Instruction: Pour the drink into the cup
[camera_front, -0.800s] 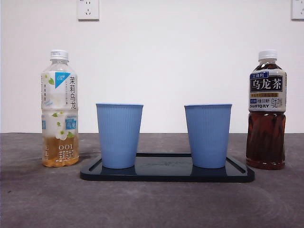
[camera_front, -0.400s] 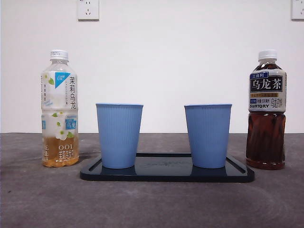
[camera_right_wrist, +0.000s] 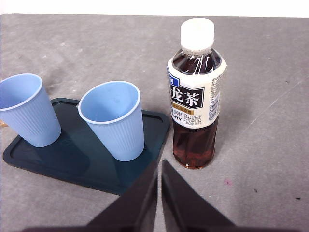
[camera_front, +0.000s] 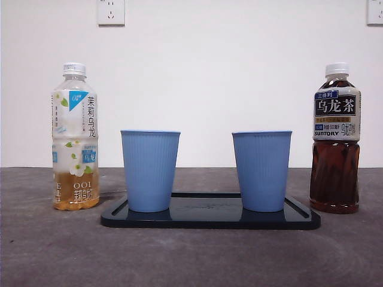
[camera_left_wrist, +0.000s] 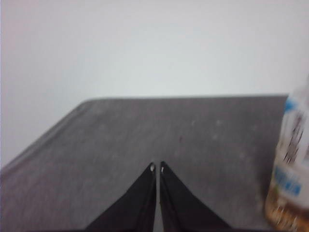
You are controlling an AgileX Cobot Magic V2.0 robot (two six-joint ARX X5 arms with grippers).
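Observation:
Two blue ribbed cups stand upright and empty on a dark tray. A pale jasmine tea bottle, about a quarter full, stands left of the tray. A dark oolong tea bottle, capped and nearly full, stands right of it. My right gripper is shut and empty, above the table, in front of the oolong bottle and the nearer cup. My left gripper is shut and empty, with the jasmine bottle blurred off to one side. Neither arm shows in the front view.
A white wall with two power sockets stands behind the grey table. The table's edge shows in the left wrist view.

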